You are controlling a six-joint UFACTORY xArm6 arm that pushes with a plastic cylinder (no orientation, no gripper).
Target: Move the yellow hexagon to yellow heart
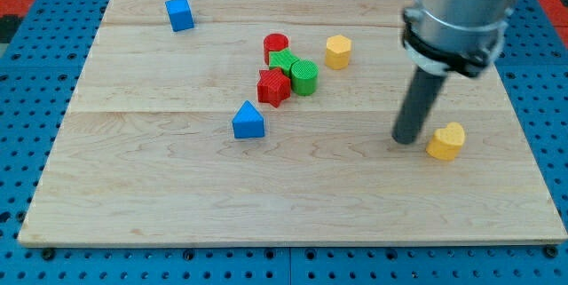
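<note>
My tip (407, 138), the bare lower end of a dark rod that has no jaws and grasps nothing, rests on the pale wooden board (160, 205) just left of the yellow heart-shaped block (445, 140). The yellow hexagonal block (337, 51) lies farther back and to the left of my tip, well apart, right of the red and green cluster. I judge I must get behind its far-left side to push it toward the heart.

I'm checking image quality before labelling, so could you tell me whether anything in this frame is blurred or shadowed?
Camera view: the arm's grey housing at the view's top right looks soft; the blocks are sharp; lighting is even, with a faint shadow under my tip, just left of the yellow heart; the yellow hexagon is crisp.
</note>
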